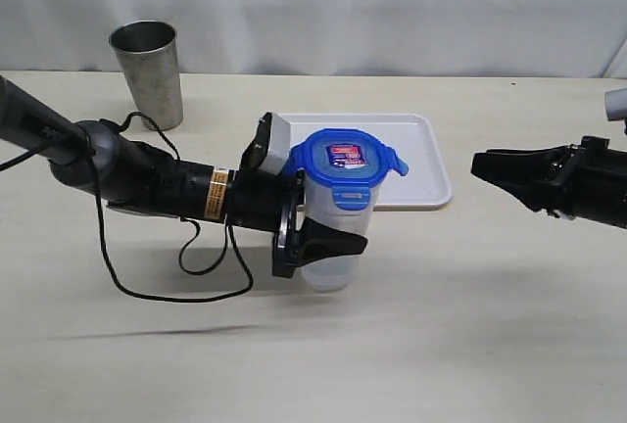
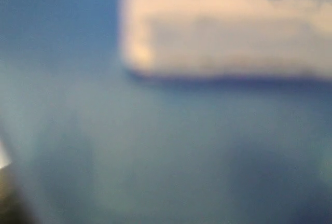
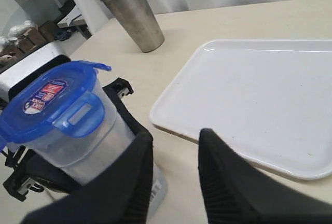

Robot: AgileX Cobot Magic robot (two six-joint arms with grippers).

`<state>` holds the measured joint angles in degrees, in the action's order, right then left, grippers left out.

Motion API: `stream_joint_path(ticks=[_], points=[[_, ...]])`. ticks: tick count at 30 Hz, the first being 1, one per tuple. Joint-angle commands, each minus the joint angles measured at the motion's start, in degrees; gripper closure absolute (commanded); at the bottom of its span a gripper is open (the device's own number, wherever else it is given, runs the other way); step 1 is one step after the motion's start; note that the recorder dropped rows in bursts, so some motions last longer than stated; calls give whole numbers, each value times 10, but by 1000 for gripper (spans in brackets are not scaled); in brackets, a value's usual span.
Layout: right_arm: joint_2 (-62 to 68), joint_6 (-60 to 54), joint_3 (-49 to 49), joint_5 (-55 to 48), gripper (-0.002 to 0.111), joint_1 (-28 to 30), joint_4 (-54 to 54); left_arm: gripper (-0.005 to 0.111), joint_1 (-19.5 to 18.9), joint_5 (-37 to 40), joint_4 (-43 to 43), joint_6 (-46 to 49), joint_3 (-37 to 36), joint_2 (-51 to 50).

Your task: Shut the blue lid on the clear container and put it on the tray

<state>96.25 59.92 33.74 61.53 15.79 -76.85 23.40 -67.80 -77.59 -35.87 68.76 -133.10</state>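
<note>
The clear container [image 1: 331,268] stands upright just in front of the tray [image 1: 423,170], its base at or just above the table. The blue lid [image 1: 345,159] with its red-and-white label sits on top. Its front flap is folded down and a side flap sticks out. My left gripper [image 1: 333,239] is shut around the container's middle. The left wrist view shows only a blurred blue surface with a pale patch, and no jaws. My right gripper [image 1: 478,166] hangs open and holds nothing, well to the right of the container. The right wrist view shows this gripper [image 3: 175,136], the lid [image 3: 47,99], the container [image 3: 98,149] and the tray [image 3: 259,94].
A grey steel cup [image 1: 149,69] stands at the back left, also in the right wrist view as the cup [image 3: 134,14]. A black cable [image 1: 147,291] loops under the left arm. A white curtain hangs behind the table.
</note>
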Motion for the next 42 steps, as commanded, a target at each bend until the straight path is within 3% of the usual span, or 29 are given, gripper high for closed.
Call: stream_joint_path(ticks=[1,5,9,11,17,21,27,30,33,34,37,40,42], points=[[-5,6,4,-66,76,-51,38,107,-25,-22,-20,15,0,11],[-32,25,33,-237,76,-139,66,107,-36,-22,-20,21,0,11],[-62,150,78,-503,76,-216,74,107,-37,-22,-21,53,0,11],[-74,172,95,-588,76,-250,65,107,-37,-22,-19,70,0,10],[-106,201,127,-526,76,-294,61,107,-37,-22,-12,87,0,10],[-103,295,166,-493,76,-292,-32,107,-37,-22,-12,88,0,10],[-102,300,204,-739,76,-293,-71,107,-37,-22,-10,89,0,10],[-100,162,214,-886,76,-293,46,107,-37,-22,-12,89,0,10],[-97,-110,256,-933,76,-273,292,107,-37,-22,-9,89,0,10],[-94,-251,273,-932,76,-261,433,107,-37,-22,-8,89,0,10],[-93,-513,316,-933,76,-227,732,107,-37,-22,-9,89,0,10],[-93,-721,344,-983,76,-217,975,107,-37,-22,-11,89,0,10],[-93,-819,355,-1034,76,-217,1072,107,-37,-22,-11,89,0,10]])
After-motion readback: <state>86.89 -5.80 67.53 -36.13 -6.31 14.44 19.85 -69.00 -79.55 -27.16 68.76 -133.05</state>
